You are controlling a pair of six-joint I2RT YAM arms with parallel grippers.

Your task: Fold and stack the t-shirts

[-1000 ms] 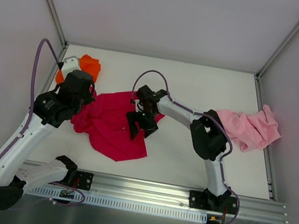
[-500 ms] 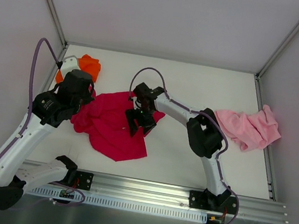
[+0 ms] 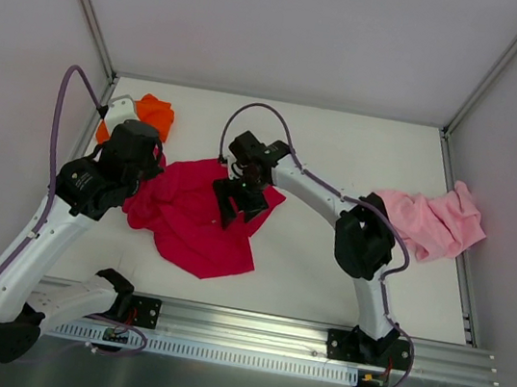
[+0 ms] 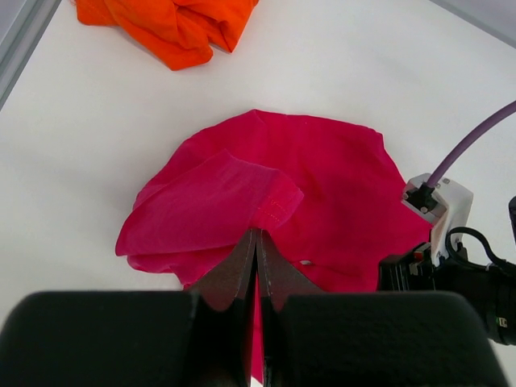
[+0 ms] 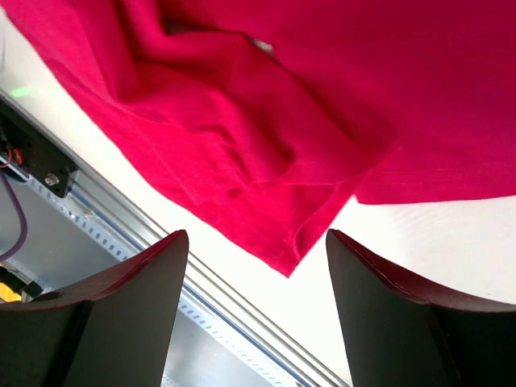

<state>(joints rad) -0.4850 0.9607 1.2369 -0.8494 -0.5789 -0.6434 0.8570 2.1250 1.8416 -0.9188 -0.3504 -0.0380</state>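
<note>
Top external view first: the white worktop [image 3: 326, 262] carries everything. The crimson t-shirt [image 3: 191, 222] is the biggest thing on it, spread out crumpled and sitting between and under both hands. The pink t-shirt [image 3: 434, 223] is bunched up well off to the right of the right hand [image 3: 236, 202], against the worktop's right edge. The orange t-shirt [image 3: 154, 112] is a smaller wad just beyond the left hand [image 4: 256, 242], up in the far left corner and not touching the red one.

The left hand's fingers are pressed tight together at the crimson shirt's left side. From the left wrist cam they look shut on nothing, high above a folded-over flap, with a sliver of red showing between them.

The right hand hangs over the shirt's right part with its fingers [image 5: 121, 314] standing wide apart. Right wrist cam shows rumpled red cloth below the gap and nothing gripped, with a hem corner on bare worktop and the metal rail [image 5: 121, 234] past it.

A purple cable [image 3: 260, 121] loops up just behind the right hand.
</note>
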